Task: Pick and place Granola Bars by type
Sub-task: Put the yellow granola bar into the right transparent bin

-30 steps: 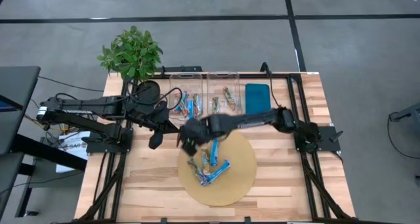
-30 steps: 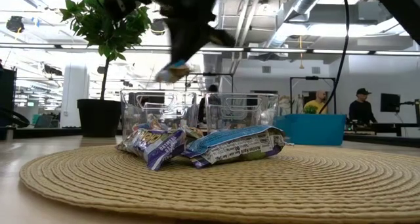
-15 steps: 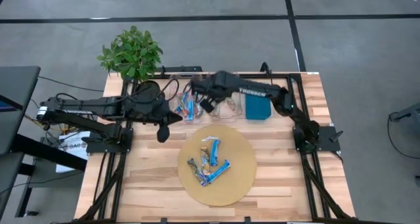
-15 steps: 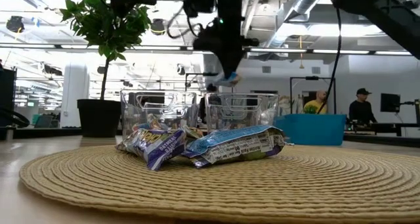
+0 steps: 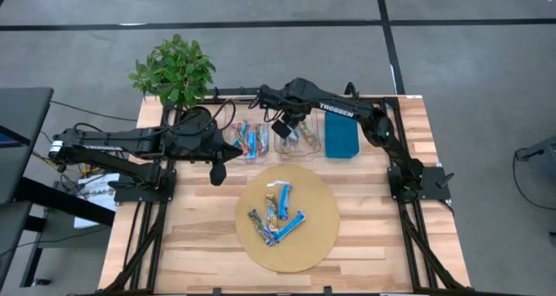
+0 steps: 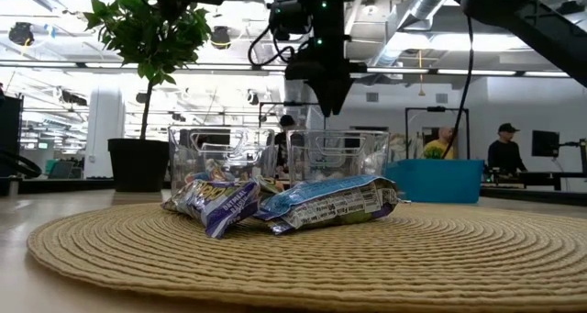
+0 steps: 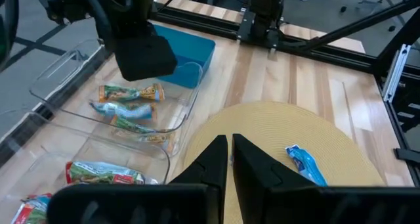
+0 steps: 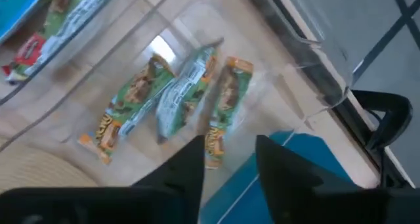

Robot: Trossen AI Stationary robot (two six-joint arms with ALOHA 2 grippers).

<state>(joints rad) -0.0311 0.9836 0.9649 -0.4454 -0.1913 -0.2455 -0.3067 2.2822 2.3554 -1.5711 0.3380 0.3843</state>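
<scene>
High view: straight down, whole table [image 5: 382,235], far off.
Low view: mat-level, close, facing the room.
Wrist views: close, angled down.
Shared: clear bins [image 6: 335,152], centre frame.

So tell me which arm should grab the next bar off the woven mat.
Probably right. The left gripper hangs shut beside the woven mat, idle. The right gripper is open above the right clear bin at the table's far edge, just done placing a bar.

Robotics lab (exposed ducts [image 6: 431,1], workstations).
</scene>
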